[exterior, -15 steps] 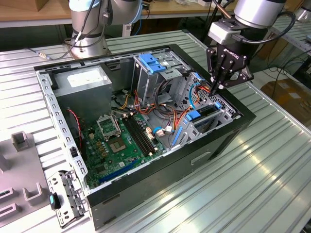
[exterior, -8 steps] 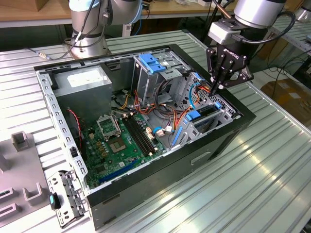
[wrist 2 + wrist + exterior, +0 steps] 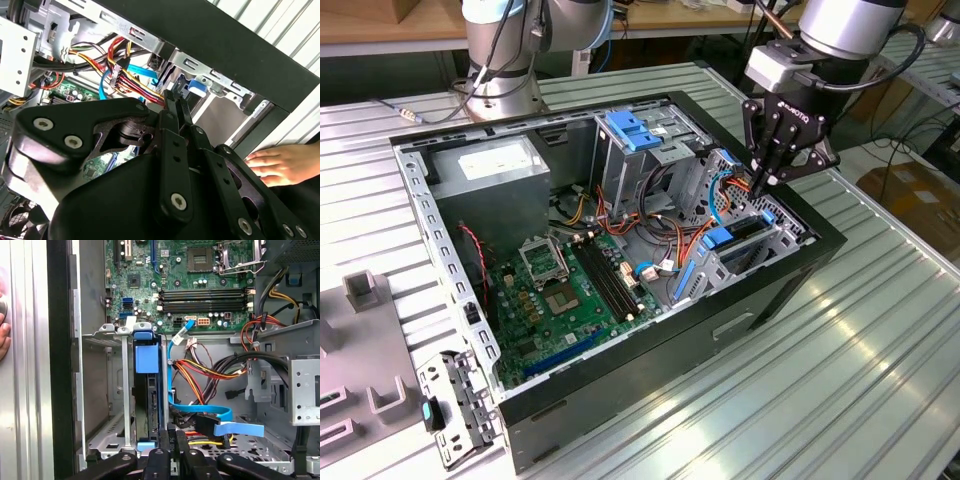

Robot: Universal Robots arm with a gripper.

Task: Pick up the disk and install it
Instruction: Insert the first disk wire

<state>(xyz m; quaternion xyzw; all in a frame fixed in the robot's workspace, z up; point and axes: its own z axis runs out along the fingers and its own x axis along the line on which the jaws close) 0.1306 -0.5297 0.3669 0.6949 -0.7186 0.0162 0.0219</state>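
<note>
The disk (image 3: 150, 400) stands on edge in a slot of the metal drive cage (image 3: 100, 390) inside the open computer case; its blue rail tab (image 3: 147, 359) faces the motherboard. In the exterior view the disk (image 3: 744, 229) sits in the cage at the case's right end. My gripper (image 3: 760, 182) hovers just above that cage, with its fingers closed on something thin. In the second wrist view the gripper (image 3: 176, 100) points at the blue tab (image 3: 196, 87). In the first wrist view the gripper (image 3: 172, 436) is beside the disk's cable end.
Bundled coloured wires (image 3: 200, 372) and a flat blue data cable (image 3: 200, 415) lie right beside the disk slot. A person's hand (image 3: 280, 162) rests on the table near the case. The motherboard (image 3: 560, 290) and a grey power supply box (image 3: 495, 165) fill the case.
</note>
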